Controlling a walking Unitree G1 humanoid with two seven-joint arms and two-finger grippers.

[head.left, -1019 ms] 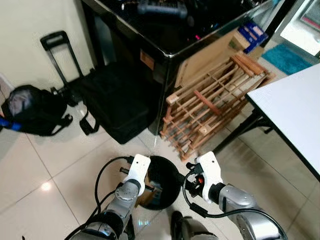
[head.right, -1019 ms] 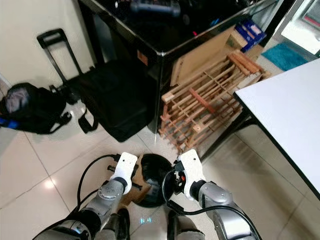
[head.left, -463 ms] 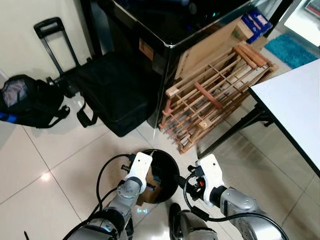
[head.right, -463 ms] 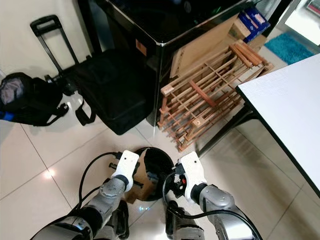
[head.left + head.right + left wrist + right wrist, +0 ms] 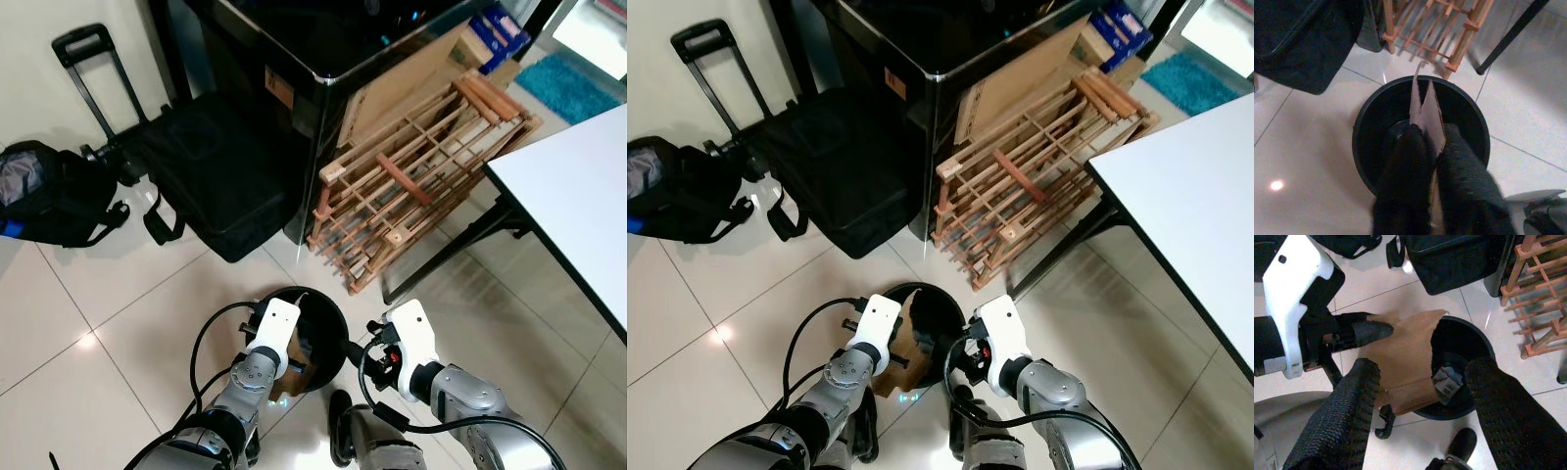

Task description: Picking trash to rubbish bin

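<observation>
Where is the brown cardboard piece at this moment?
The cardboard piece is clamped between the left gripper fingers, held over the black rubbish bin on the floor in front of the robot, just short of the wooden rack.

Your left gripper (image 5: 1369, 345) pinches brown cardboard (image 5: 1403, 367) at the black bin's (image 5: 1476, 345) nine o'clock rim.

Cardboard piece (image 5: 1426, 113) in left pincer (image 5: 1432, 161) over bin (image 5: 1369, 142), rack (image 5: 421, 176) behind
</observation>
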